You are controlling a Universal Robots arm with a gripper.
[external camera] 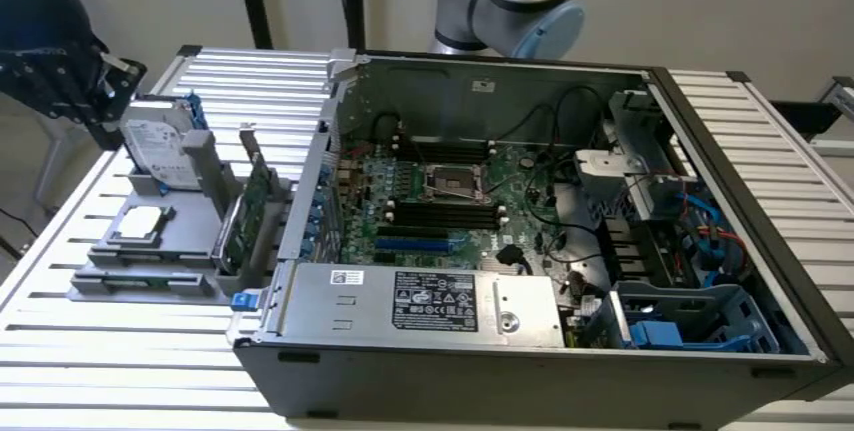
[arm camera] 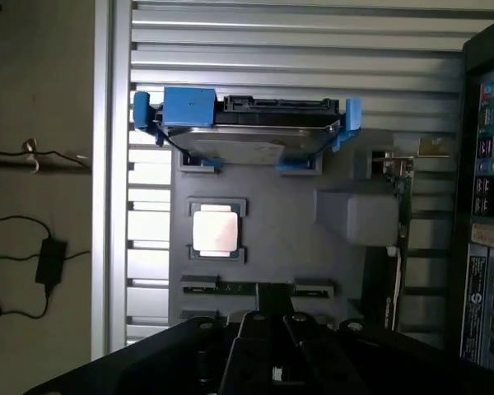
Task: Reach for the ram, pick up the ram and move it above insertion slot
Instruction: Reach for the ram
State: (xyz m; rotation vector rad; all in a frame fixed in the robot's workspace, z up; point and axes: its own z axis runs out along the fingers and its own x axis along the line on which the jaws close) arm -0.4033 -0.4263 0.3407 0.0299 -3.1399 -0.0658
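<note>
The ram (external camera: 138,280) is a thin green stick standing on edge in the front groove of the grey fixture tray (external camera: 180,216), at the exterior view's left. In the wrist view the ram (arm camera: 218,287) is a narrow dark strip, directly beyond my gripper (arm camera: 273,321), which partly covers its middle. In the exterior view my gripper (external camera: 80,86) hangs high over the tray's far end, well above the ram. The motherboard's long black memory slots (external camera: 441,213) lie inside the open computer case (external camera: 534,351).
On the same tray are a silver hard drive in a blue carrier (arm camera: 247,136), a square processor chip (arm camera: 215,231) and a green expansion card (external camera: 247,216) standing on edge. The case wall (external camera: 314,201) rises right beside the tray. A cable and adapter (arm camera: 48,259) lie on the floor.
</note>
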